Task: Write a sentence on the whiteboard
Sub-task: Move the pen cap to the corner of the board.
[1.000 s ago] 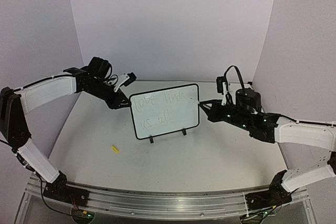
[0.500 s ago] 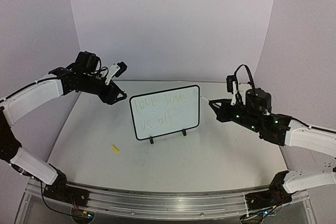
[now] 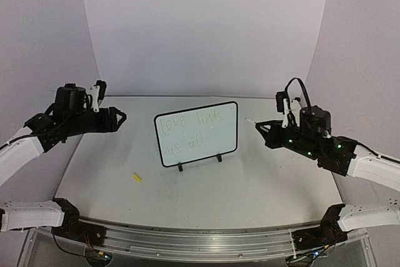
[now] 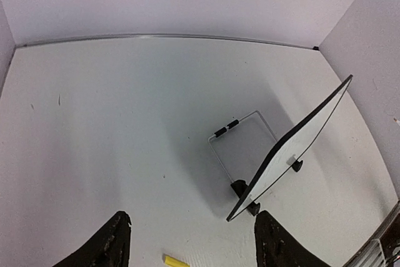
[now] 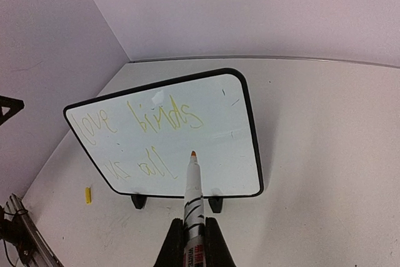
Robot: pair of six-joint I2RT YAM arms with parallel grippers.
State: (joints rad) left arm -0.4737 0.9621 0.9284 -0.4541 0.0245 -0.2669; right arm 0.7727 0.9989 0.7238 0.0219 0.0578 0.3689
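We judge the writing done: the sentence [image 3: 172, 123] covers two lines on the whiteboard [image 3: 212, 141], upright mid-desk [image 3: 250, 186]. Our right hand [image 5: 194, 242] grasps the marker [image 5: 193, 192], tip off the board; our left hand [image 4: 190, 245] hangs released, empty. The next move probably calls for parking the marker without bumping the board.

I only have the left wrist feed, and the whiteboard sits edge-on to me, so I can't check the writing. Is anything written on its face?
Observer: Yes. The whiteboard carries the sentence in two faint lines, roughly "love binds / us all".
Operator: Where is the marker?
Observer: The right gripper is shut on the marker, held apart from the board, off its right edge.
Operator: Capped?
Observer: No, its orange tip is bare.
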